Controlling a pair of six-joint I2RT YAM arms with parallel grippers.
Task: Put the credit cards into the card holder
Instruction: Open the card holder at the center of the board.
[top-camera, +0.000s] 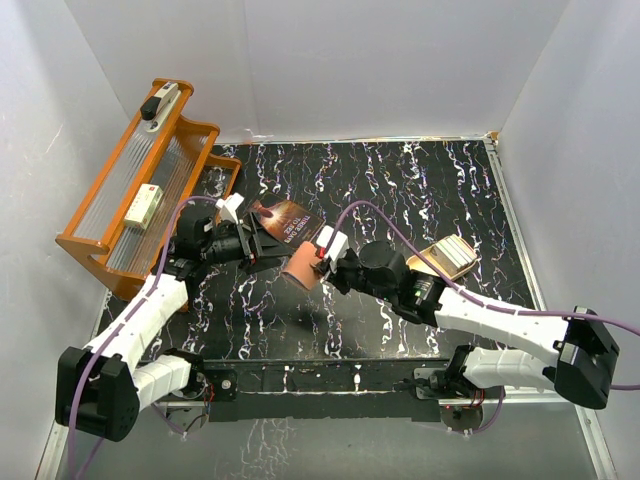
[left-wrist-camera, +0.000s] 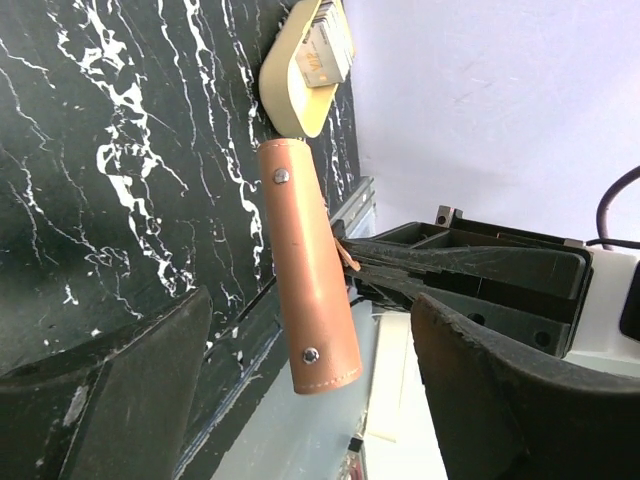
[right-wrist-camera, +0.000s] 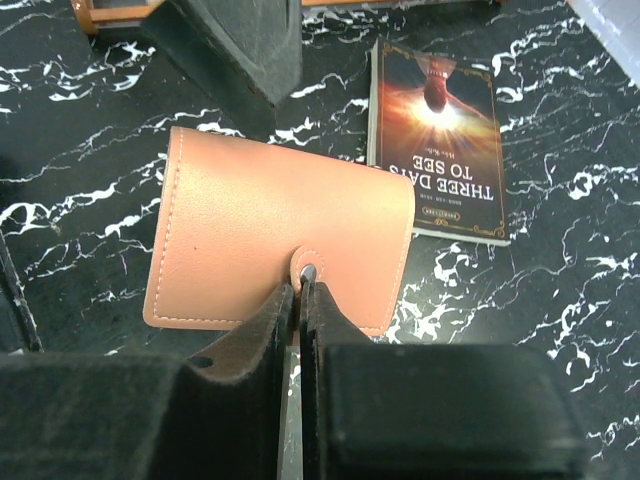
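Right arm (top-camera: 500, 325) outstretched, card holder (top-camera: 300, 268) aloft

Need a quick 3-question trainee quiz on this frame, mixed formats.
1. True or false: the right end effector is shut on the snap tab of the card holder.
2. The book is: A) lying flat on the table; B) standing upright; C) held in the air.
3. Fill in: the left end effector faces the card holder with its jaws ____.
Key: 1 true; 2 A; 3 open.
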